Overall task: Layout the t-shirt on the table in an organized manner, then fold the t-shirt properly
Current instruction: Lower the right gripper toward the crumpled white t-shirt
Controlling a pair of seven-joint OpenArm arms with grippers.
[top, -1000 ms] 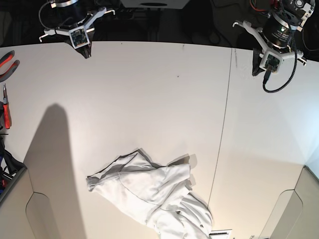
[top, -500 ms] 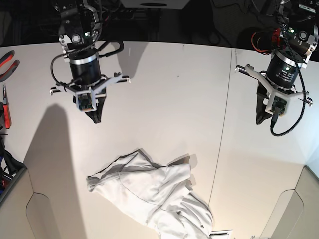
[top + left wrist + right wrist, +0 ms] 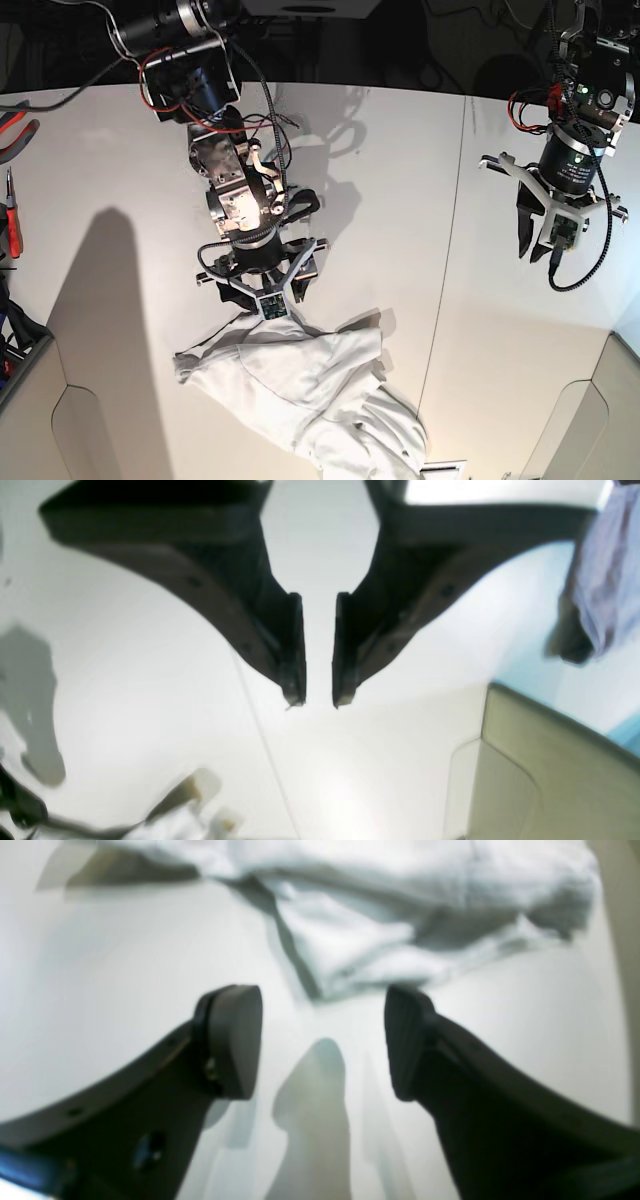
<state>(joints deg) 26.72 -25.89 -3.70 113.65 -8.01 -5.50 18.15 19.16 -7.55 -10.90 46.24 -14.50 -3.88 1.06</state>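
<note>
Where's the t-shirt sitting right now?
In the base view the t-shirt lies crumpled on the table near its bottom edge, left of the dark seam line, just beyond the open right gripper.

This is looking like a robotics lab or workshop bench. A wide smooth off-white tabletop (image 3: 400, 180) is sitting before a dark backdrop where black and red cables (image 3: 255, 100) are trailing from the arms. Red-handled pliers (image 3: 15, 128) and a red-handled screwdriver (image 3: 13, 215) are lying at one edge, beside beige panels (image 3: 600, 420).
</note>
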